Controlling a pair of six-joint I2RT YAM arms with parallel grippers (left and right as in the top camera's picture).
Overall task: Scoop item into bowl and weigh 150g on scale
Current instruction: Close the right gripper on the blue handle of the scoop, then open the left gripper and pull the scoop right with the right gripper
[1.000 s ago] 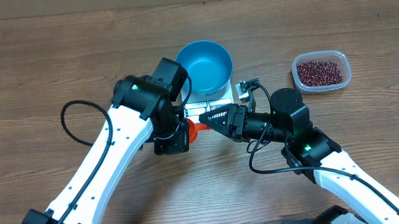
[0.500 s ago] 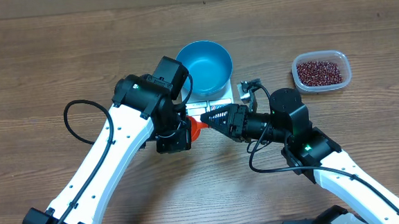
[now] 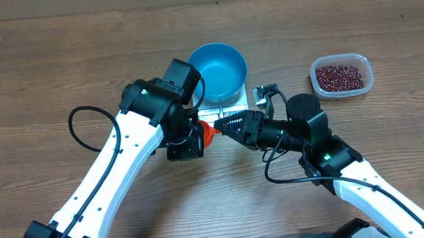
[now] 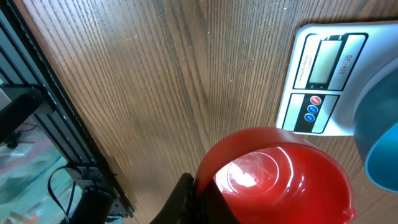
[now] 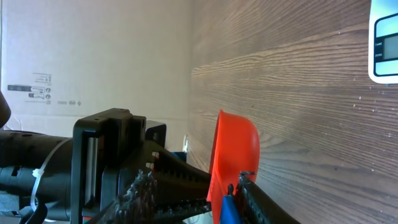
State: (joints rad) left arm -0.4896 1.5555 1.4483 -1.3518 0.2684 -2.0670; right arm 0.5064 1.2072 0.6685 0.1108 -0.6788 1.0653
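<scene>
My left gripper (image 3: 196,135) was closed tight on the red scoop (image 4: 273,177). In the left wrist view one dark finger (image 4: 185,198) pressed against the near edge of the cup, and the part actually pinched was hidden below the frame. The cup faced upward in front of those jaws, glossy inside. My right gripper (image 3: 221,123) pointed straight at the left one, tip to tip, with the scoop between them. Through its own camera I saw the right jaws partly open and astride the scoop, which showed edge-on. The toothed finger (image 5: 144,186) stood clear of the scoop. The other finger (image 5: 249,186) was right at the rim, and I could not tell whether it touched. Just beyond both sets of jaws, on the far side from the arm bases, lay the white scale (image 4: 320,68), with its display and round buttons along the edge nearest the scoop. The blue bowl (image 3: 220,70) sat on top of the scale and covered most of it, close to the left gripper's wrist and apart from the scoop. The beans (image 3: 340,76) were nowhere near the jaws. They lay as a dark red heap in a clear plastic container (image 3: 369,76), well behind the right gripper and out past its elbow. The scale and the bean container rested on the wooden table (image 3: 61,62), whose grain ran under both grippers.
</scene>
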